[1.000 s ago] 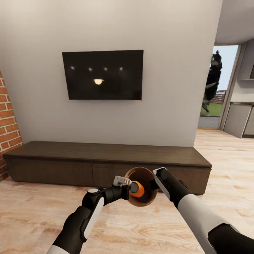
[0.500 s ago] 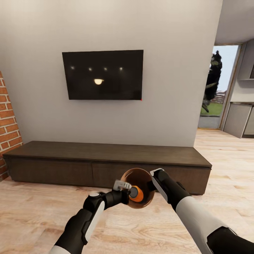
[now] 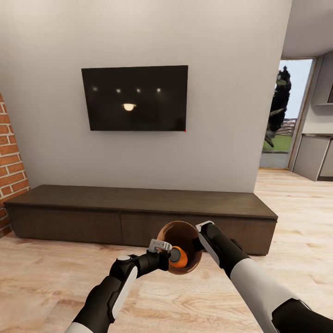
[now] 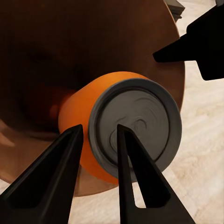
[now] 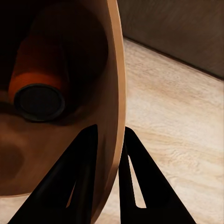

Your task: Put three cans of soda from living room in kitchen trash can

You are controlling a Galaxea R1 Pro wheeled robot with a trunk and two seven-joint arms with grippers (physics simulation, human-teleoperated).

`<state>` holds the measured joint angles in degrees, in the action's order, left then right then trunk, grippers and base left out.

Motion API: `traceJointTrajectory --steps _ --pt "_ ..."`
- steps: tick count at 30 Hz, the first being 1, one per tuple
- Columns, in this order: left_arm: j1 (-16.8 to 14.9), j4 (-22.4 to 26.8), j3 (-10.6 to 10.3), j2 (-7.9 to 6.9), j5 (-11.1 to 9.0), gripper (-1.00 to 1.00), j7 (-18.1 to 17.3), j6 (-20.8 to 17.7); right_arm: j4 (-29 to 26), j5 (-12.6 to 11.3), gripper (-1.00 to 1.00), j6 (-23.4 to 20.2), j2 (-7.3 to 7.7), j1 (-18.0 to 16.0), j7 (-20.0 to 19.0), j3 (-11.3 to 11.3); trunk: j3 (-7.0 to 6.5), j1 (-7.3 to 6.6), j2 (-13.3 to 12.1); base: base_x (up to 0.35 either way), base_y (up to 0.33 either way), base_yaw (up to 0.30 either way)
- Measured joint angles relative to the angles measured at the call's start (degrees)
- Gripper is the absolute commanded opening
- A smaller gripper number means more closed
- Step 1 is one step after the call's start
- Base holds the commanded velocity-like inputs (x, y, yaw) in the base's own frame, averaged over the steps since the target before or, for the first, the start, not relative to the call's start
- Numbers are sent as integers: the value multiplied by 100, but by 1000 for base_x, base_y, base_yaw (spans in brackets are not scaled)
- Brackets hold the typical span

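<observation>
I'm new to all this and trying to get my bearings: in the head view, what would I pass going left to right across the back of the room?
Brick fireplace edge → wall TV above the long dark low cabinet → glass door with a tree outside → pale grey cabinets.

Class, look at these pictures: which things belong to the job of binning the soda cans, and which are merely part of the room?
Part of the job:
orange soda can, gripped at its rim by the left gripper
trash can, its wall pinched by the right gripper, mouth tilted towards the can

Just part of the room:
wall TV
low wooden cabinet
brick fireplace
</observation>
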<state>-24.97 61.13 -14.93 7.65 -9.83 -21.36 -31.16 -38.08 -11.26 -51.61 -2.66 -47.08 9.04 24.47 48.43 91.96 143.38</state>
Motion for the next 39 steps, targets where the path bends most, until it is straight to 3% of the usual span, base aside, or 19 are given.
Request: traceJointTrajectory --steps 14,15,32,39 --pt "-7 -163 -1 0 0 -100 0 99 -1 -2 -100 0 -6 0 0 28 0 0 0 0 0 0" --pt "-7 -165 -2 0 -1 100 0 99 -1 -1 -100 0 -6 2 0 28 0 0 0 0 0 0" --pt "-5 -159 -13 0 -1 100 2 101 -1 2 -100 0 -15 18 0 28 0 0 0 0 0 0" --pt "6 -5 0 0 -17 100 205 50 0 0 -100 0 -6 14 0 21 0 0 0 0 0 0"
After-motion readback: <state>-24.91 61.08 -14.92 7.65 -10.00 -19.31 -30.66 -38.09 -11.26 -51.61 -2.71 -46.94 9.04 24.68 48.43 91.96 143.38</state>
